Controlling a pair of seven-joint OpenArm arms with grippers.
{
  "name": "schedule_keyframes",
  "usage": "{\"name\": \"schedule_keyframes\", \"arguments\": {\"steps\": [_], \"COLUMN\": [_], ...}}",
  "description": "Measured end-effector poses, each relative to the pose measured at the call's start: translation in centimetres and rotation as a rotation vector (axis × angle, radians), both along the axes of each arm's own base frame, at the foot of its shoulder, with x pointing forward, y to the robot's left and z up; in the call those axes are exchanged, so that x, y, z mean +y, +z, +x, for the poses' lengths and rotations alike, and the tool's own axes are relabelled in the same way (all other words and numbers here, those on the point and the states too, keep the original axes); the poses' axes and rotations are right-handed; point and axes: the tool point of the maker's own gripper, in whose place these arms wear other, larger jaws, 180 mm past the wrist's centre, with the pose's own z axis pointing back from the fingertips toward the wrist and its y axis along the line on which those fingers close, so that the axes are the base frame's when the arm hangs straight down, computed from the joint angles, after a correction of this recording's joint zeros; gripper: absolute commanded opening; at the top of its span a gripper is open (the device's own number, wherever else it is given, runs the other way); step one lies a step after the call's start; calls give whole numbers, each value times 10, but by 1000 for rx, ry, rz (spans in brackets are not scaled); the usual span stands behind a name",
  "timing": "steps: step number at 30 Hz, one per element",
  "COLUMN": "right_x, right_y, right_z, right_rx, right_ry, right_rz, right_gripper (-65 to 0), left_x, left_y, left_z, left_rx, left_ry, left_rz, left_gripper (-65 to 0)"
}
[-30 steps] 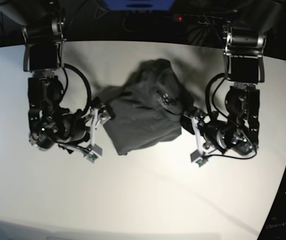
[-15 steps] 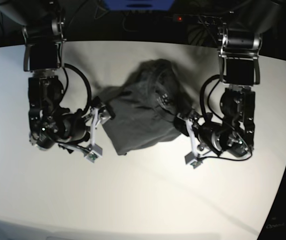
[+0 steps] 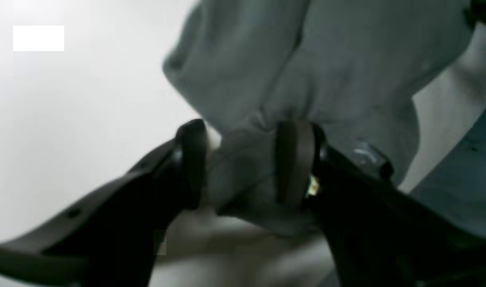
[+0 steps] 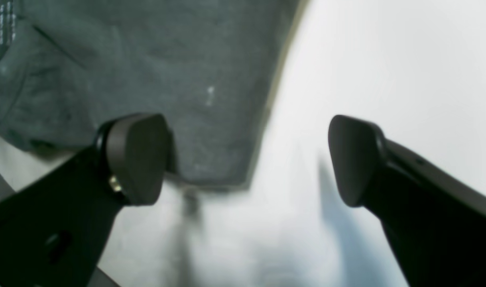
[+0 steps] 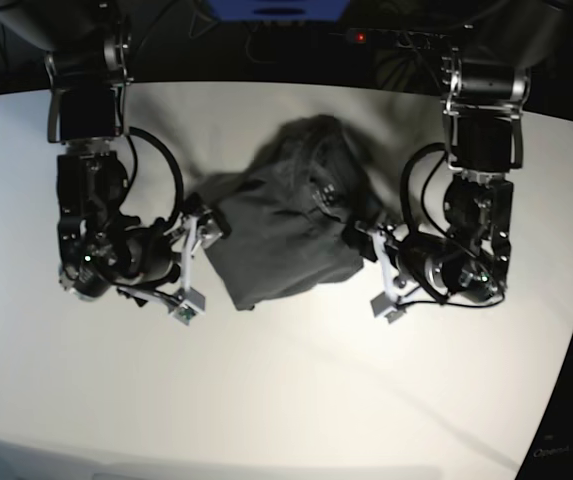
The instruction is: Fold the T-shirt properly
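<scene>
The right tool (image 4: 246, 159) gapes wide over the T-shirt (image 4: 147, 71) corner

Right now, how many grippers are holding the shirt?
0. The left gripper is part open over a bunched fold of the shirt. The right gripper is open beside the shirt's edge, holding nothing.

I see the T-shirt (image 5: 286, 215) lying crumpled on the white table (image 5: 286, 400), unfolded, a dark charcoal-grey heap. Its upper part is bunched into ridges; the lower part spreads flatter towards a straight hem edge (image 4: 262, 119). A fold at one side lies between the part-open left fingers.
</scene>
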Motion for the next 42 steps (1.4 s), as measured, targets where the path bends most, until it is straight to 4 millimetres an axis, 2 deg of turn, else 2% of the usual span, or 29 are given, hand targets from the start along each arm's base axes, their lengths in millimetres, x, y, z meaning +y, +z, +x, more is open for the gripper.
{"name": "schedule_keyframes", "arguments": {"steps": [7, 11, 15, 17, 20, 22, 36, 42], "right_x": [1, 11, 11, 11, 11, 11, 17, 16], "right_y": [0, 1, 1, 1, 1, 1, 2, 4], "right_z": [1, -1, 0, 0, 0, 0, 0, 3], "right_rx": [-3, -1, -3, -3, -4, -3, -3, -8], "right_ry": [0, 7, 6, 6, 6, 6, 9, 10], "right_rz": [4, 27, 26, 26, 27, 26, 40, 32], "right_gripper": [-28, -28, -28, -28, -28, -28, -28, -28], "left_x": [6, 6, 6, 6, 5, 4, 6, 6], "left_y": [-4, -5, -5, -5, -7, -6, -3, 11], "left_z": [3, 3, 3, 3, 1, 2, 6, 22], "left_rx": [31, 36, 34, 34, 43, 42, 32, -5], "left_ry": [17, 19, 21, 20, 18, 17, 22, 22], "left_rz": [-3, -5, -8, -6, -7, -8, -6, -5], "left_gripper": [-362, -363, -366, -420, -571, -634, -626, -626]}}
